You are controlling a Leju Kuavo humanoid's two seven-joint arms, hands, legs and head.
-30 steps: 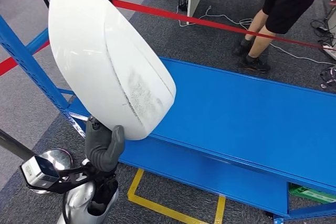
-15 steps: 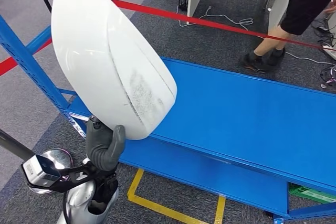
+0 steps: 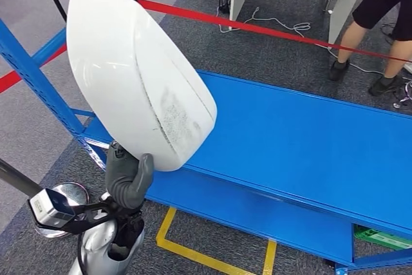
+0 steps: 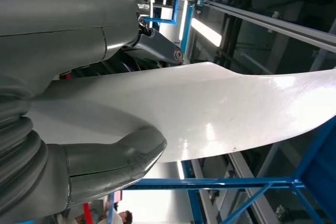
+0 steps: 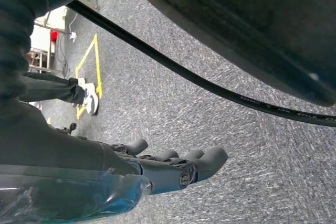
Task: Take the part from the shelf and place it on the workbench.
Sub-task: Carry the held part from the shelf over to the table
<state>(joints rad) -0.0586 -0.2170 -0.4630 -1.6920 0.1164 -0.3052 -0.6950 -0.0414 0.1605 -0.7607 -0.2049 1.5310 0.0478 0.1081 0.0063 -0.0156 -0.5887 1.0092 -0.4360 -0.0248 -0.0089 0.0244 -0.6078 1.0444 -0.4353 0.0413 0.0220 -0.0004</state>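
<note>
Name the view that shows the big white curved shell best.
Head view: the big white curved plastic shell shows whole, above the left hand. Left wrist view gives only its glossy surface close up between the fingers.

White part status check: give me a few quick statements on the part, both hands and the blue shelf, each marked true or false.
1. The left hand holds the white part from below. True.
2. The white part lies flat on the blue shelf. False: it is held up in the air, over the shelf's left end.
3. The right hand holds a second part. False: it hangs over grey carpet, fingers extended, holding nothing.
4. A person stands beyond the red tape. True.
</note>
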